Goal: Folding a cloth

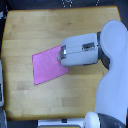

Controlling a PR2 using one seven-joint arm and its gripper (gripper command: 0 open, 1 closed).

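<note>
The pink-magenta cloth (pixel 47 66) lies flat on the wooden tabletop (pixel 45 30), a four-sided sheet tilted a little, left of centre. My white arm reaches in from the exterior view's right. Its forearm and wrist housing cover the cloth's right edge. My gripper (pixel 61 55) is at the cloth's upper right corner, seen from above, and its fingers are hidden under the housing. I cannot tell whether it is open or shut, or whether it touches the cloth.
The robot's white body (pixel 112 85) fills the exterior view's right side and lower right corner. The table's edges run along the left and bottom. A pale object (pixel 1 85) stands at the left edge.
</note>
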